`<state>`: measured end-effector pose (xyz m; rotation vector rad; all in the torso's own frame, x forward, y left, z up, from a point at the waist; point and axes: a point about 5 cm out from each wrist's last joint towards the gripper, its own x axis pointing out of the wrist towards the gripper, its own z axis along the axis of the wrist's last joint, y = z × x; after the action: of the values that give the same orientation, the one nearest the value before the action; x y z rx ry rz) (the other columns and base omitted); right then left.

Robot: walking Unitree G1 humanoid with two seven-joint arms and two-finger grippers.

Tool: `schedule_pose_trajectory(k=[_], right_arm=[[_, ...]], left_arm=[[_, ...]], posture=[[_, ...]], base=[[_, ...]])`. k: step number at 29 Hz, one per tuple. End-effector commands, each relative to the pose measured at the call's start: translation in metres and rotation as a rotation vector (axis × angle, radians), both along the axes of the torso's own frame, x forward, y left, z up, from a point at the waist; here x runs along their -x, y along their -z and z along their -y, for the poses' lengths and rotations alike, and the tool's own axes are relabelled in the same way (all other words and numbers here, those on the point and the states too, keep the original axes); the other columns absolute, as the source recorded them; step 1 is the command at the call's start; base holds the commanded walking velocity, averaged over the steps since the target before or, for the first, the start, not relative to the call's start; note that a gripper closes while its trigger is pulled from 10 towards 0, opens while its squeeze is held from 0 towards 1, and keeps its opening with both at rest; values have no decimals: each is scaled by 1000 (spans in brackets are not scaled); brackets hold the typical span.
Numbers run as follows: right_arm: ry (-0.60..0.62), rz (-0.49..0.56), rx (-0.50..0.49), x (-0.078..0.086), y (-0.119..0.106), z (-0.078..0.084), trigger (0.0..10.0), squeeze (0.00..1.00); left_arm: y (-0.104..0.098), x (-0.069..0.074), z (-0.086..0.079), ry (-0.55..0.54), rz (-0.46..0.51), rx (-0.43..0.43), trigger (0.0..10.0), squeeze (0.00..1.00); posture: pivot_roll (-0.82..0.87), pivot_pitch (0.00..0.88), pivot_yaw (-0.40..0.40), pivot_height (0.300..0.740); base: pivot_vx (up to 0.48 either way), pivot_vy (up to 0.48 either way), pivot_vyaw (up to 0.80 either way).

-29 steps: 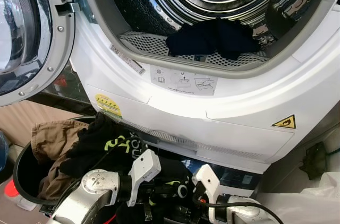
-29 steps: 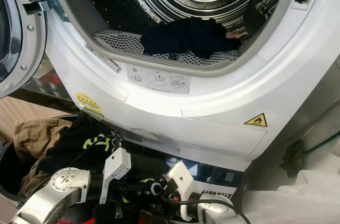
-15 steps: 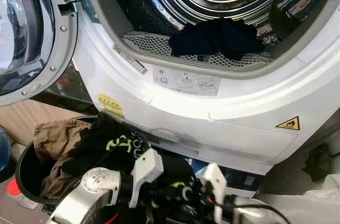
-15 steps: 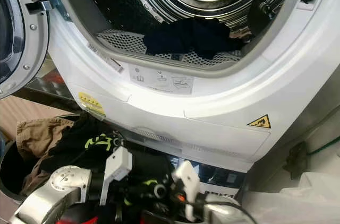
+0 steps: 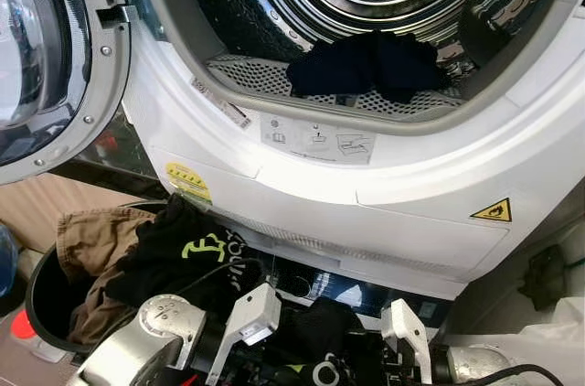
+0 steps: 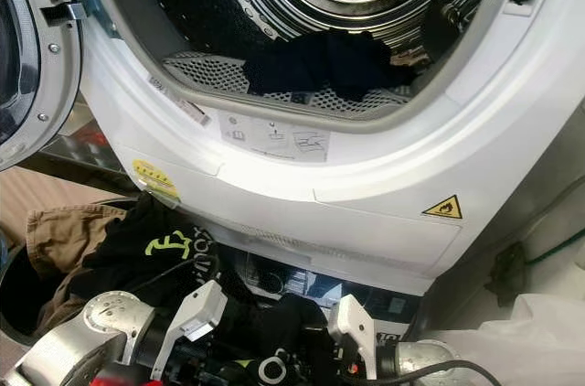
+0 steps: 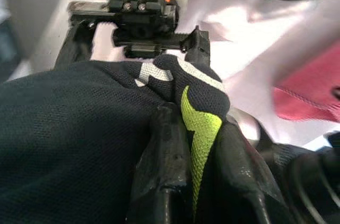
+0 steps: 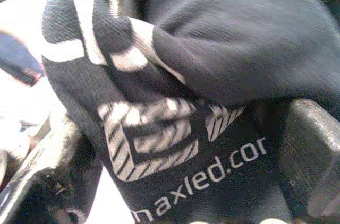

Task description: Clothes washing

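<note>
Front-loading dryer (image 5: pixel 302 185), door (image 5: pixel 46 57) swung open on the robot's left; dark garment (image 5: pixel 366 64) already lying at the drum's front lip. Below and to the left, black basket (image 5: pixel 41 304) w/ brown trousers (image 5: pixel 91 244) and a black shirt w/ lime print (image 5: pixel 196 253) draped over its rim.

Both arms low, in front of the machine's base, sharing one black jersey (image 6: pixel 283 331). Left gripper (image 7: pixel 191 144): fingers pinched together on a fold of jersey, lime stripe squeezed between pads. Right gripper (image 8: pixel 175 144): fingers either side of the printed logo panel, open wide around the same cloth.

Step judged: handling jersey low in front of the machine; loading partly done, basket not yet emptied.

Risks:
- Thin pinch on left side; cloth likely to slip out under its own weight during any raise.
- Trailing part of jersey poss. catching on basket rim or dragging the lime-print shirt along.
- Hanging fabric liable to snag on the door-seal lip, ending half in, half out.
- Grippers close together; poss. finger collision if paths cross.
</note>
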<state>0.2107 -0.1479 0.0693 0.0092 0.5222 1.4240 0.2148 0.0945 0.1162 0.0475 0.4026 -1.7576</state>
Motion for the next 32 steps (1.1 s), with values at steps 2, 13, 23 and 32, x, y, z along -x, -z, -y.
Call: schedule_pose_trajectory(k=[2,13,23,32], right_arm=[[-111,34,89,9,3,-7,10000,0],[-5,220,578,-16,45,23,10000,0],[484,164,431,-61,37,42,10000,0],[-10,141,854,-13,65,81,10000,0]], left_arm=[[-4,3,13,75,-4,25,0,0],[5,4,16,66,44,-25,0,0],[9,6,10,76,44,-61,0,0],[11,7,4,63,43,-76,0,0]], posture=[[-18,78,26,740],[-17,84,26,740],[-14,85,26,740],[-21,78,25,740]], base=[[0,0,0],[0,0,0],[0,0,0],[0,0,0]])
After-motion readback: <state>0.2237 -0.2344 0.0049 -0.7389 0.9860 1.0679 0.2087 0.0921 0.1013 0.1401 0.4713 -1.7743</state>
